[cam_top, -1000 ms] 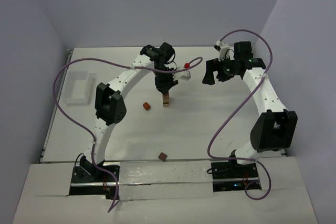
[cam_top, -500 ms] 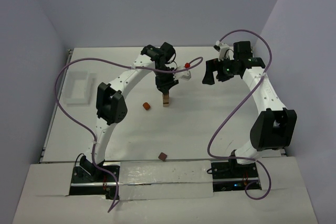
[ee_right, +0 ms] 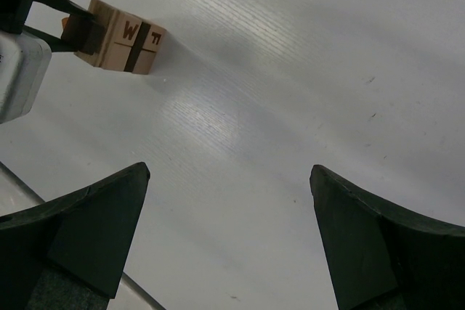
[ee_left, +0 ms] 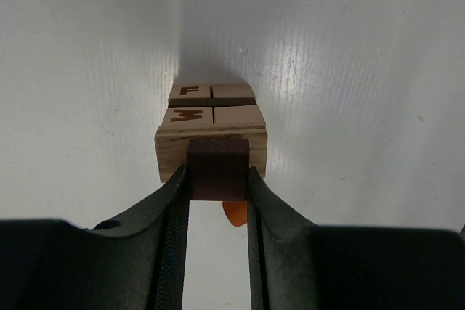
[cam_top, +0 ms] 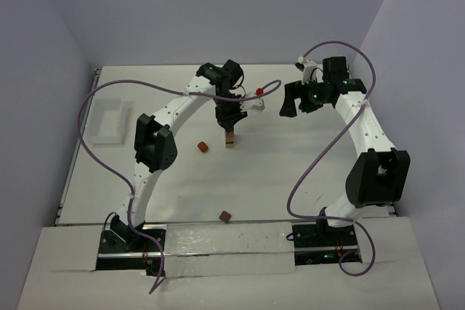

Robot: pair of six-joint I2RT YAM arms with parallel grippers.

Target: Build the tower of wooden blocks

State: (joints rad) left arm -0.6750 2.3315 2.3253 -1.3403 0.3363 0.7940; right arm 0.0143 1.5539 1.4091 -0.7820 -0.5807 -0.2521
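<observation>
Right now the left jaws stand narrow, pinched on a dark brown block. They hold it straight above the tower, which stands mid-surface, a little toward the far side and between the two arms. In the left wrist view the held block covers the middle of the tower's top, so the jaws seem to lie over the stack, square on its middle. Whether the block already touches the stack I cannot tell. As I judge it, the coming move turns on that centring: the block wants to stay centred over the stack until the jaws part, or it may tip off. The right jaws hang wide with nothing in them, well to the right of the tower, so the left arm is plainly the nearer. On the surface a loose reddish-brown block lies just left of the tower, and a loose dark block lies near the arm bases.
</observation>
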